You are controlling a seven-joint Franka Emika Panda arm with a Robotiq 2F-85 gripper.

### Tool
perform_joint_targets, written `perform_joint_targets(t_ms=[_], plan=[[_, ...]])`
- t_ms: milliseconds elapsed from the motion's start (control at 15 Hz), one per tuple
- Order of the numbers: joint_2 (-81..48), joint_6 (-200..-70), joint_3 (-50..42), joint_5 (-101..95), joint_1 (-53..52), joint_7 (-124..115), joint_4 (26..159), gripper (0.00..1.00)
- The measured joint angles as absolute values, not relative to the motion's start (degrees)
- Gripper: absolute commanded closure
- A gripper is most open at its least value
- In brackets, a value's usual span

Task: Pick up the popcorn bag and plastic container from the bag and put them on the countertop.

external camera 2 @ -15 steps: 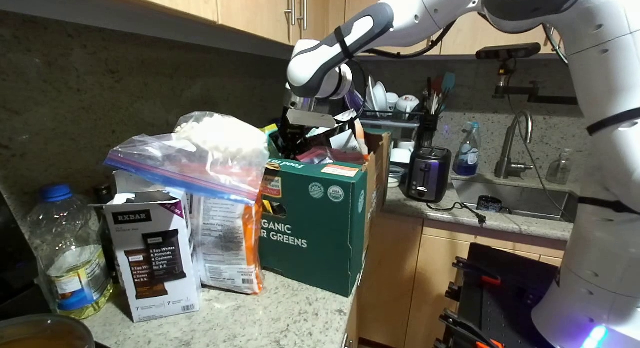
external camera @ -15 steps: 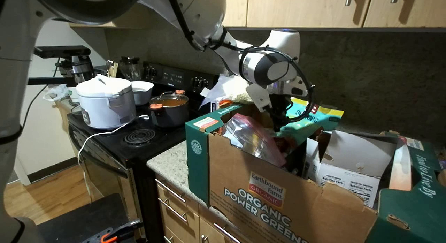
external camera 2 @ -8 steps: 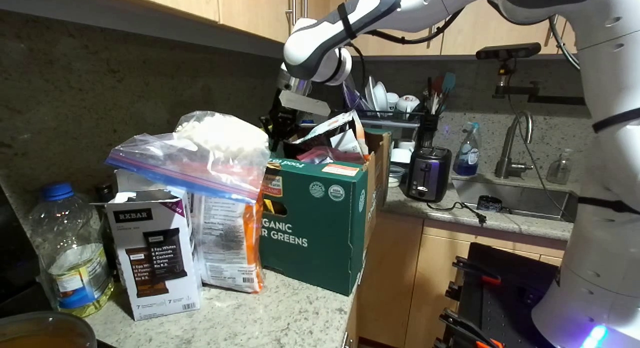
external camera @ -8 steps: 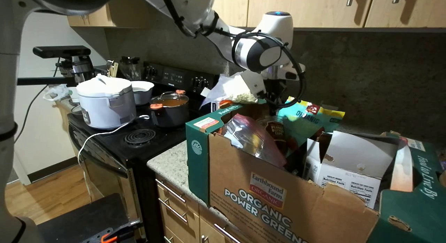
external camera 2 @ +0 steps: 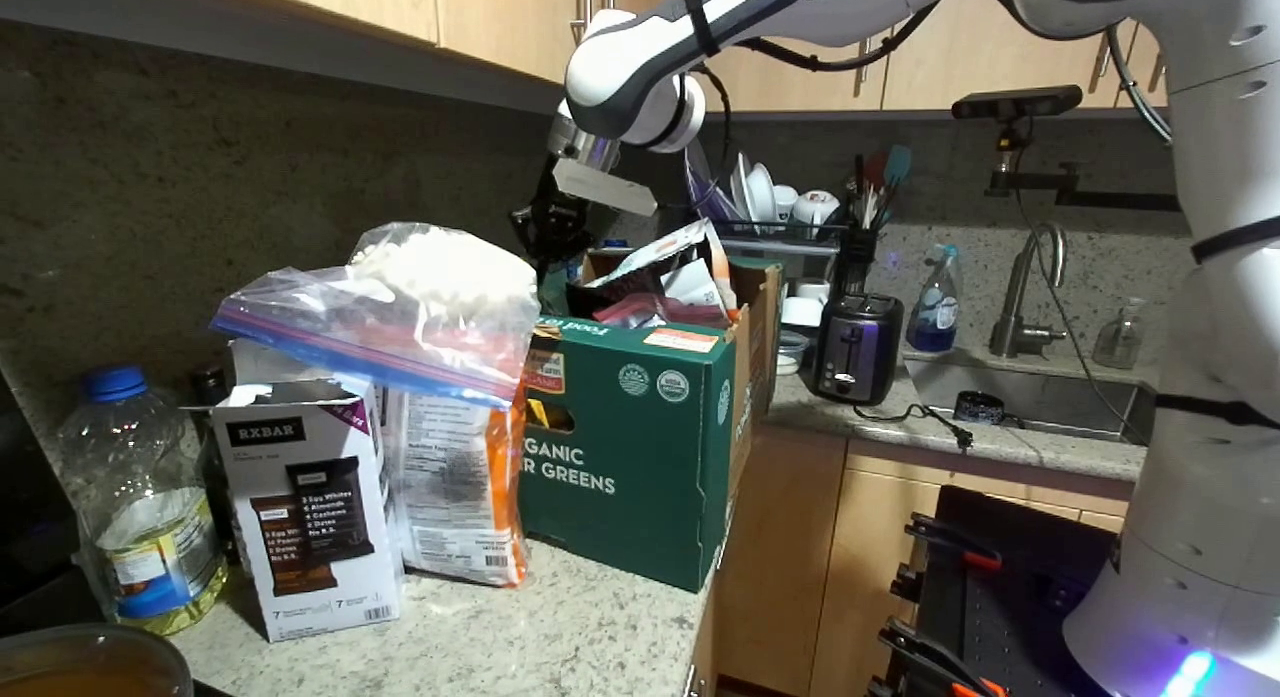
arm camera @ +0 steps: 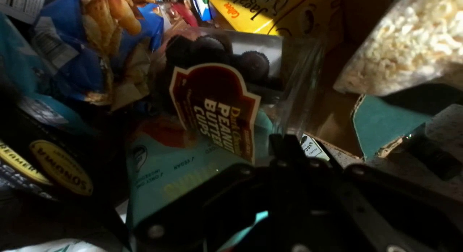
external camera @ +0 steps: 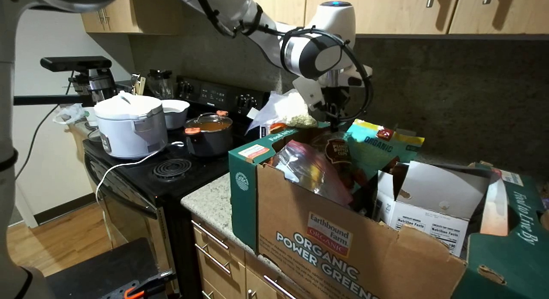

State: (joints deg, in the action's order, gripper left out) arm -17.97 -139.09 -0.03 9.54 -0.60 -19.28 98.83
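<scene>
The popcorn bag (external camera 2: 450, 272), clear and puffy with pale contents, rests on top of packages standing on the countertop (external camera 2: 570, 627), outside the bag. That bag is a large brown and green cardboard box (external camera: 281, 204). At its far left corner, my gripper (arm camera: 283, 138) is shut on the clear edge of the plastic container (arm camera: 220, 111), a see-through pack with a dark red "Peanut Butter Cups" label. In an exterior view the container (external camera: 339, 151) hangs just under the gripper (external camera: 334, 125), partly hidden behind a zip bag. The popcorn bag and the box hide the fingertips in an exterior view.
A teal printed bag (external camera: 377, 142), a pink-sealed zip bag (external camera: 313, 170) and an opened white carton (external camera: 429, 219) fill the box. An RXBAR carton (external camera 2: 310, 517) and an oil bottle (external camera 2: 150, 537) stand beside the popcorn bag. Wooden cabinets (external camera: 386, 11) overhang the counter.
My gripper has risen and shifted a little toward the stove side. The plastic container has come up into sight with it. The popcorn bag has stayed in place.
</scene>
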Motion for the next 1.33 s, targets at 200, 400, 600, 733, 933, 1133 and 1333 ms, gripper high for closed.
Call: perform_joint_targets(t_ms=[200,400,600,733,933,1133,1333], plan=[[-16.9,-139.1,-0.1,9.2,-0.6,-19.3,98.8,0.99],[-15.4,-139.1,-0.1,8.0,-0.7,-19.4,98.8,0.99],[-13.9,-139.1,-0.3,6.0,-0.8,-19.5,98.9,0.99],[-13.0,-139.1,-0.6,4.6,-0.9,-19.7,98.9,0.99],[-11.9,-139.1,-1.1,2.5,-0.9,-20.3,98.9,0.99],[-11.0,-139.1,-1.6,0.6,-0.9,-21.1,98.9,0.99],[-10.1,-139.0,-1.7,-1.8,-0.9,-22.8,99.0,0.99]])
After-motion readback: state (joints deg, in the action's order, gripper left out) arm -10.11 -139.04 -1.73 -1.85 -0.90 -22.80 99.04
